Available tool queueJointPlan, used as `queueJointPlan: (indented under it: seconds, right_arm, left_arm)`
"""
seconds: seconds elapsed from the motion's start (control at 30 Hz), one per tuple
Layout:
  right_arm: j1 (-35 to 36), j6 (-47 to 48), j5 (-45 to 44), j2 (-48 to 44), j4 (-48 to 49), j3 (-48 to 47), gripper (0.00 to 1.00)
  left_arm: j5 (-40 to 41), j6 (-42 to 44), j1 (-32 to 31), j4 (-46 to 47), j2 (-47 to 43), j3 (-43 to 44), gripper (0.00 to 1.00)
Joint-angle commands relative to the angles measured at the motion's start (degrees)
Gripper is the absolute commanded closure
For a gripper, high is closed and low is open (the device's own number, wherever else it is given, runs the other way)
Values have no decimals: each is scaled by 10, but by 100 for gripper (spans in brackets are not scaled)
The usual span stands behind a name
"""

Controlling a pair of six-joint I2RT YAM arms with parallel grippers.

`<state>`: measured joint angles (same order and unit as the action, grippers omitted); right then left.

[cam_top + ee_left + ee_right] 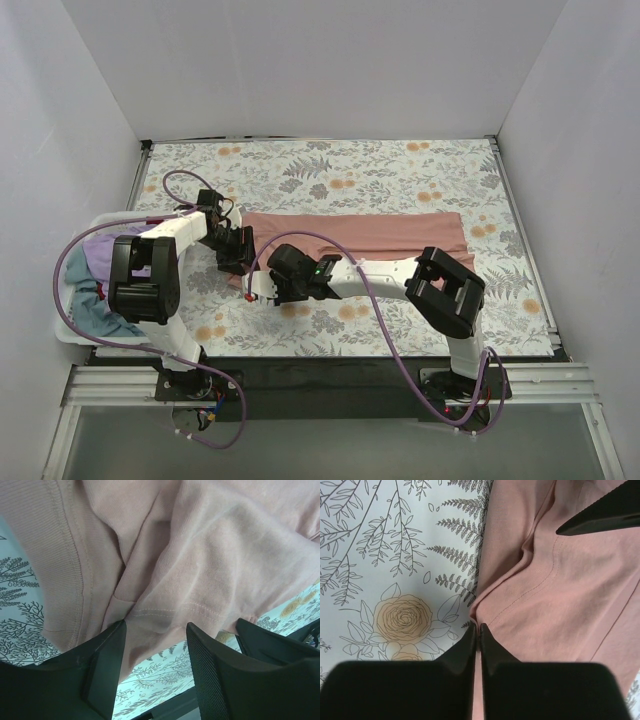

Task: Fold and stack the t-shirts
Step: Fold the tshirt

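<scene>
The salmon-pink t-shirt (pixel 370 233) lies as a long folded band across the middle of the table. My right gripper (pixel 260 287) is shut on its near left edge, where the hem bunches between the closed jaws (pixel 479 630). My left gripper (pixel 238 252) is open at the shirt's left end. Its fingers (pixel 107 665) straddle a hanging fold of pink cloth (pixel 200 570) without pinching it. A left fingertip (pixel 600 510) shows in the right wrist view over the shirt (pixel 570 605). A lavender shirt (pixel 100 250) and a teal shirt (pixel 95 312) lie crumpled in the basket.
A white plastic basket (pixel 72 338) sits at the table's left edge beside the left arm. The table wears a floral cloth (pixel 400 170). White walls close in the back and both sides. Both arms cross low over the near left part.
</scene>
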<state>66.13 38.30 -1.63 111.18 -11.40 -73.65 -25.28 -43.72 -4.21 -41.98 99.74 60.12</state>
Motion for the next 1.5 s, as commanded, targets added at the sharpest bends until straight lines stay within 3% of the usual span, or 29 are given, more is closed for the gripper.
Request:
queueJointPlan:
  seconds: [0.0, 0.17, 0.7, 0.97, 1.2, 1.47]
  right_arm:
    - [3, 5, -9, -17, 16, -15, 99]
    - [2, 6, -15, -26, 16, -11, 99]
    - [-15, -10, -19, -56, 23, -18, 99]
    - [-14, -10, -19, -54, 23, -11, 99]
    - [-27, -7, -19, -64, 23, -12, 99]
    - [-82, 9, -4, -70, 28, -23, 99]
  left_arm:
    - [17, 2, 6, 4, 2, 15, 51]
    - [20, 3, 6, 4, -14, 18, 55]
    - [45, 0, 7, 11, -21, 9, 55]
    - [15, 5, 7, 11, -10, 24, 82]
    - [3, 5, 7, 9, -32, 40, 98]
    - [-41, 7, 7, -2, 4, 131, 100]
